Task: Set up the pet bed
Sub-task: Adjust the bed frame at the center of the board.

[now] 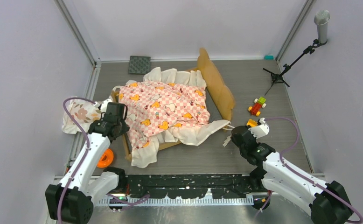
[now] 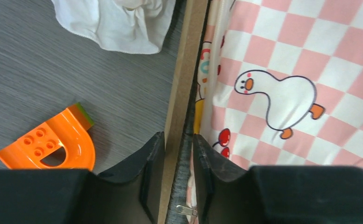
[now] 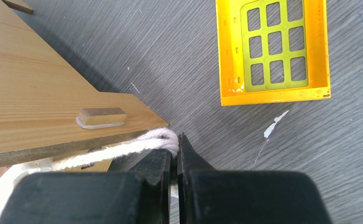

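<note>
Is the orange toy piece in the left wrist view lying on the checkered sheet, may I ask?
No, the orange toy piece lies on the table, across the wooden rail of the pet bed from the checkered sheet.

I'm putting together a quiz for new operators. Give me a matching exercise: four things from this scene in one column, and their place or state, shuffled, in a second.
1. left gripper
2. right gripper
3. checkered sheet
4. orange block

A. spread over the pet bed
B. pinching a white cord
C. lying on the table beside the bed frame
D. closing on the bed's side rail

Pairs: 1-D, 2-B, 3-A, 4-C.
</note>
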`<state>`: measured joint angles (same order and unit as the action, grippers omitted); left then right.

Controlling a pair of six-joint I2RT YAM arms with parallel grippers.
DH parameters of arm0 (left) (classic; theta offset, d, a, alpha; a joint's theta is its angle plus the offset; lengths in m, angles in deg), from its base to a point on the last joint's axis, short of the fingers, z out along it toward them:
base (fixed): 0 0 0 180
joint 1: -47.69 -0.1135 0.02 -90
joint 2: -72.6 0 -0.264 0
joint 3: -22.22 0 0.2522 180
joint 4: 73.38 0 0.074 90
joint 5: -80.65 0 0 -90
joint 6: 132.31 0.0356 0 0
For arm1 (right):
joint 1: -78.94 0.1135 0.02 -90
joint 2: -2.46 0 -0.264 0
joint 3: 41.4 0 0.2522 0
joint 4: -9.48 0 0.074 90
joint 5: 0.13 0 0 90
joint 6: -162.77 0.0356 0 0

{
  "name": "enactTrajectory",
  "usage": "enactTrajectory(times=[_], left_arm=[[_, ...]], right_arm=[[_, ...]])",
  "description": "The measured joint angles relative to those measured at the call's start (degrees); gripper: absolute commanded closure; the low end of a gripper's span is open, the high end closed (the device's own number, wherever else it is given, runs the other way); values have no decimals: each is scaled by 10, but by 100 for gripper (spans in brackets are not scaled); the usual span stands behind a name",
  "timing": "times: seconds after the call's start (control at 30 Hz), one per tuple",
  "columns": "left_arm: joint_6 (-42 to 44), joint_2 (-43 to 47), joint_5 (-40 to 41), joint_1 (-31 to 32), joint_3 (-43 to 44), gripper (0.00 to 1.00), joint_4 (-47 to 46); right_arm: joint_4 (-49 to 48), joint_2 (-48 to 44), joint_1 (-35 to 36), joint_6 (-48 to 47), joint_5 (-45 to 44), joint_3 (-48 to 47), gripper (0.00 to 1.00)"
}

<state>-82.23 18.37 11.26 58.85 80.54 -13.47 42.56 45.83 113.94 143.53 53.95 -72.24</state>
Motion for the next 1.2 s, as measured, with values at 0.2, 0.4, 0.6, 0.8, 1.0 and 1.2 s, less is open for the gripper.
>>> enactTrajectory(times=[0.2, 0.4, 0.6, 0.8, 1.0, 1.2], left_arm=[[-1, -8, 4, -1, -18, 72, -1], [-2, -12, 4, -2, -34, 84, -6], [57, -33, -10, -3, -32, 100, -30], [72, -108, -12, -3, 14, 100, -53], [80, -189, -23, -7, 71, 100, -78], [104, -205, -37, -19, 83, 100, -91]], right_arm=[[0, 0, 0, -2, 0, 0, 99], [0, 0, 0, -2, 0, 0, 99], [0, -6, 0, -2, -1, 1, 99], [-8, -6, 0, 1, -5, 5, 99], [-32, -6, 0, 19, -25, 21, 99], [-54, 5, -5, 20, -50, 21, 99]])
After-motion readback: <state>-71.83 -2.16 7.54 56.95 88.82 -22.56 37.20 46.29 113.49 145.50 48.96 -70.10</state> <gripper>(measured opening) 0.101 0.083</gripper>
